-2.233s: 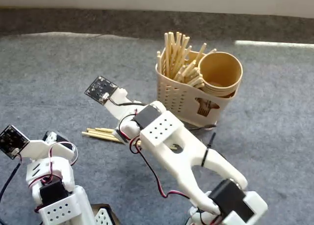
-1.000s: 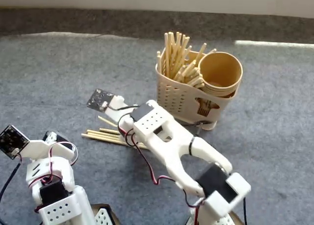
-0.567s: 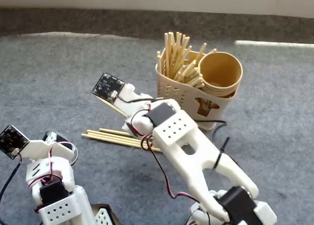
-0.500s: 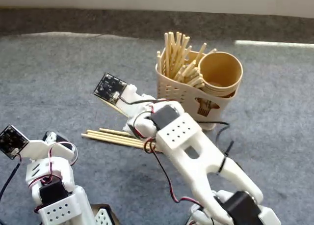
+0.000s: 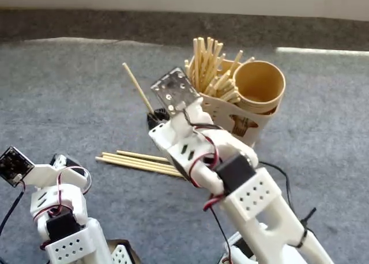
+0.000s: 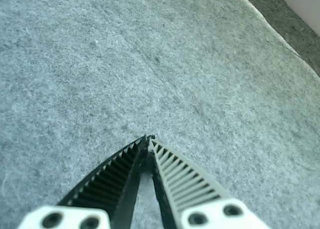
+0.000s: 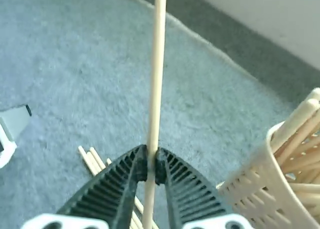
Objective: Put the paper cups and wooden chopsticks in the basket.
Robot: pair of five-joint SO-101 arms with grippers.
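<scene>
We're pinching one chopstick in the right end effector, beside the basket. Our left end effector is sitting pressed together.

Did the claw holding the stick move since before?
Yes. The right gripper has lifted off the chopsticks lying on the table and swung up toward the basket, shut on one chopstick.

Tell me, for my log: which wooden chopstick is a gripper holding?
The single pale wooden chopstick clamped in the right gripper, aloft; the other chopsticks lie on the grey felt or stand in the cream basket.
</scene>
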